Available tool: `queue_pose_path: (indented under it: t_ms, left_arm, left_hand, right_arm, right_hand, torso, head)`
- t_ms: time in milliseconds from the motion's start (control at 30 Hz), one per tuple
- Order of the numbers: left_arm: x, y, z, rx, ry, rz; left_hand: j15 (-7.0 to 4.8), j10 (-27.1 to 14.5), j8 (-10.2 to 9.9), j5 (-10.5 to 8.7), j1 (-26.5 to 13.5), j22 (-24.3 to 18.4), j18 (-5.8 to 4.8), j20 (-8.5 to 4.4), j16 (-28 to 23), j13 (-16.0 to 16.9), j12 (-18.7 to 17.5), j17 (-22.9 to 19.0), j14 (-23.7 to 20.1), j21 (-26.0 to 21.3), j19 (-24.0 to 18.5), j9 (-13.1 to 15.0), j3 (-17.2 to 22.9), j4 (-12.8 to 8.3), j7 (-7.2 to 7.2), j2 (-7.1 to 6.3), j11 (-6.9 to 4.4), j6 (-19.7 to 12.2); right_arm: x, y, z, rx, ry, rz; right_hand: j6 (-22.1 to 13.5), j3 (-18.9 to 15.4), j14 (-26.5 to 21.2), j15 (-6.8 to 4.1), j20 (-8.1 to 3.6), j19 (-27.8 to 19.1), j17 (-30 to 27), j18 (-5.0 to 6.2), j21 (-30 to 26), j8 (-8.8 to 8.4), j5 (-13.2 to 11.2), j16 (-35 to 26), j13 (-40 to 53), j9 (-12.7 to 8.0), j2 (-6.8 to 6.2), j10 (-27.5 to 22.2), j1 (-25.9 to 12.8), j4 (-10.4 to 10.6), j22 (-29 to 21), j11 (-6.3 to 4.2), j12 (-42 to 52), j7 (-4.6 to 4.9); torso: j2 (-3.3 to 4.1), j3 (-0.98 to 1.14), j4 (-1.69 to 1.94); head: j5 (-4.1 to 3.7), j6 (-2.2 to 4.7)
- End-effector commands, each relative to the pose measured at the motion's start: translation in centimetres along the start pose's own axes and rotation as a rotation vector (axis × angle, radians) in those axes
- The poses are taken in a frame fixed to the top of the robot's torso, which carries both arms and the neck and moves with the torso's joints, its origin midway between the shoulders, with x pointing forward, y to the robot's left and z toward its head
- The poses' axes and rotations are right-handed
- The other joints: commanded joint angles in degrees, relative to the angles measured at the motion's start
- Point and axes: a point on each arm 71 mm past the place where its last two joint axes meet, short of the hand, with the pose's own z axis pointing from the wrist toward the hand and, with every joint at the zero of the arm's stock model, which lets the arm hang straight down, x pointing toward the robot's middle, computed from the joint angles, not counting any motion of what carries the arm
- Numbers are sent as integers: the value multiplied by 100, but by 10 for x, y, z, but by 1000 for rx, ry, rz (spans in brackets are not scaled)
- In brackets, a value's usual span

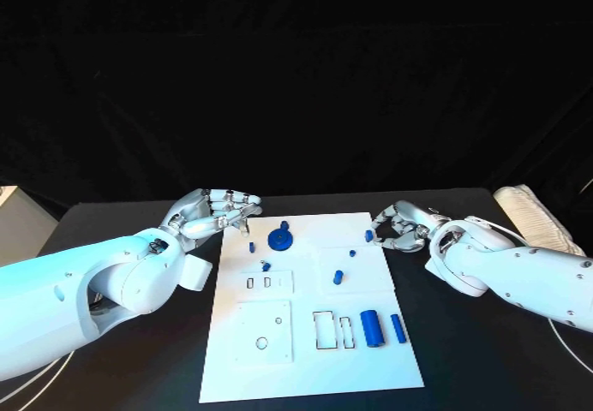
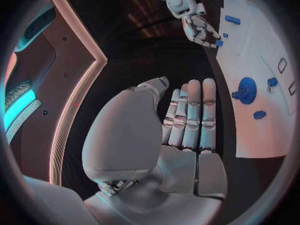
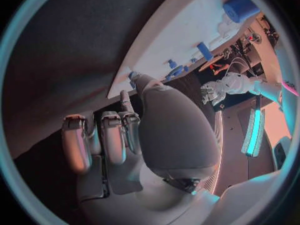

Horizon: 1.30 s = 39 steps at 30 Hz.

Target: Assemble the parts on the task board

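Task board [image 1: 309, 377]: flat white rectangular plate, matte, mid-table on black table [image 1: 111, 377], with rectangular and oval cut-outs. Round blue disc part [image 1: 282, 240] near far left corner; two blue cylinders [image 1: 372, 328] upright-lying side by side at right; small blue pegs [image 1: 338, 276] scattered between. Left hand [image 1: 220, 212], silver, jointed, at far left corner just beside disc, fingers nearly straight, nothing visibly held. Right hand [image 1: 404, 227] at far right edge, fingers curled near small blue peg [image 1: 369, 234]; hold on it not discernible.
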Motion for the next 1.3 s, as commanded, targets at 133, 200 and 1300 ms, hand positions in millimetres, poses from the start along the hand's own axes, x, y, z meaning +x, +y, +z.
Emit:
queue_pose_path:
  t_ms: [133, 200, 1300]
  left_arm:
    - [2, -1, 0, 9, 21, -4]
    - [2, -1, 0, 8, 21, -3]
    - [1, -1, -1, 3, 20, 3]
  left_hand:
    - [-1, -19, 19, -19, 6, 5, 75, -9, 19, 8, -13, -5, -21, 38, -39, 5, 18, 5, 3, 9, -6, -30]
    - [-1, -19, 19, -19, 6, 5, 75, -9, 19, 8, -13, -5, -21, 38, -39, 5, 18, 5, 3, 9, -6, -30]
    - [0, -22, 19, -19, 4, 9, 75, -8, 21, 9, -14, -7, -25, 44, -46, 7, 22, 4, 6, 10, -4, -31]
  right_arm:
    - [2, 3, 2, -5, -13, 13]
    - [3, 4, 2, -7, -11, 14]
    - [10, 11, 9, -20, 37, 13]
  right_hand:
    - [8, 39, 598, 58, 42, 610, 1509, -83, 13, -9, -11, 25, 1413, -9, 72, 505, -2, -5, 1509, 27, 34, 21]
    - [8, 39, 598, 58, 42, 610, 1509, -83, 13, -9, -11, 25, 1413, -9, 72, 505, -2, -5, 1509, 27, 34, 21]
    - [398, 449, 598, -123, -99, 610, 1509, -83, 13, 163, -22, 25, 1498, 17, 205, 595, -40, -106, 1509, -102, 134, -146]
  torso:
    - [-3, -2, -9]
    - [-2, 0, -11]
    - [1, -4, -11]
  head:
    - [13, -4]
    - [19, 8]
    - [25, -22]
